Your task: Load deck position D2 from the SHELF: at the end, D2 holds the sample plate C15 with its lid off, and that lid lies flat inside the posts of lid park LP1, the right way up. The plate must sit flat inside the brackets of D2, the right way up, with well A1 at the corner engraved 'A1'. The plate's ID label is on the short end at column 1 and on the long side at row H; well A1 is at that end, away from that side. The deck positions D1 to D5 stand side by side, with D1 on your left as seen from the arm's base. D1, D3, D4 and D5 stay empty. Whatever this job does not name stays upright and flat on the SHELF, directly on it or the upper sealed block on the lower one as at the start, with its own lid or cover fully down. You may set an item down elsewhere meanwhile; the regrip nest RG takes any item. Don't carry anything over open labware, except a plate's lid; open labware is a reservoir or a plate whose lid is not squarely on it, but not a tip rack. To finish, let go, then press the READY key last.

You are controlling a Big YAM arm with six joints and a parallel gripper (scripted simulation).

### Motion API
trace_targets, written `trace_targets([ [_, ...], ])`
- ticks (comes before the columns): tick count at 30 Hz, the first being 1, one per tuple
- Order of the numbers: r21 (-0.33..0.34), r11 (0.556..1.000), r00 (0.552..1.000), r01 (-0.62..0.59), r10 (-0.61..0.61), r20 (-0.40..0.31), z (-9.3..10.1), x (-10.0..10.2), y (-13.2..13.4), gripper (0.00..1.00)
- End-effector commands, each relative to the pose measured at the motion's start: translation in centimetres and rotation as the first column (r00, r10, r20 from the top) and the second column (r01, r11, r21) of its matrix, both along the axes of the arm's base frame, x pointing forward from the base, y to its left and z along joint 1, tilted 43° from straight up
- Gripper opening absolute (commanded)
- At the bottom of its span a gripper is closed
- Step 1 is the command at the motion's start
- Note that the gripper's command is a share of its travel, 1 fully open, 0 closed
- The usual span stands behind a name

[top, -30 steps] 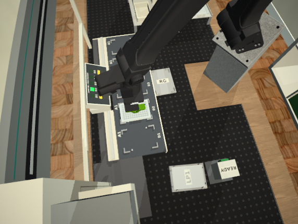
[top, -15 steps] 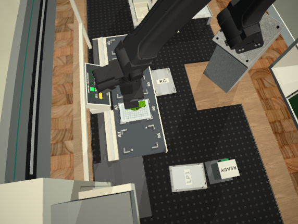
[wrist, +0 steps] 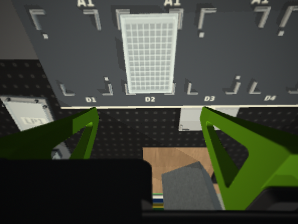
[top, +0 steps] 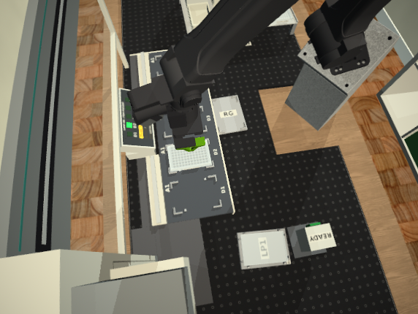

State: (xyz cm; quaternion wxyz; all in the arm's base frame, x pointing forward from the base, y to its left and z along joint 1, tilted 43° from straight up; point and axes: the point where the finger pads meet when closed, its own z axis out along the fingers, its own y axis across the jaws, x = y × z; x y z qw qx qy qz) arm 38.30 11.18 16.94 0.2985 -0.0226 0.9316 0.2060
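A white well plate [top: 189, 158] sits inside the brackets of deck position D2, its open wells showing and no lid on it. In the wrist view the plate [wrist: 150, 52] lies straight between the D2 corner brackets, under an 'A1' engraving. My gripper [top: 190, 144], with green fingers, is open and empty. It hovers above the plate's edge on the RG side, clear of it. In the wrist view the gripper's fingers stand wide apart, over the deck's front edge. Lid park LP1 [top: 264, 249] holds a pale flat panel through which its label shows faintly.
Deck position D1 [top: 197, 195] is empty; my arm hides D3 and the positions beyond. The regrip nest RG [top: 229, 114] is empty. The READY key [top: 318, 237] stands next to LP1. A status panel [top: 136, 122] stands beside the deck. The arm base [top: 340, 44] is at the upper right.
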Motion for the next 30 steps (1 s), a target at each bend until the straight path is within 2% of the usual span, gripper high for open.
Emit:
trace_targets([
  [1,0.000,1.000,0.998,0.004,-0.004,0.057,3.0,0.4,-0.8,1.00],
  [4,0.000,1.000,0.998,0.003,-0.003,0.058,3.0,0.4,-0.7,1.00],
  [5,0.002,1.000,0.999,0.001,-0.001,0.038,2.0,0.3,-0.3,1.00],
  [30,0.002,1.000,0.999,0.001,-0.001,0.038,2.0,0.3,-0.3,1.00],
])
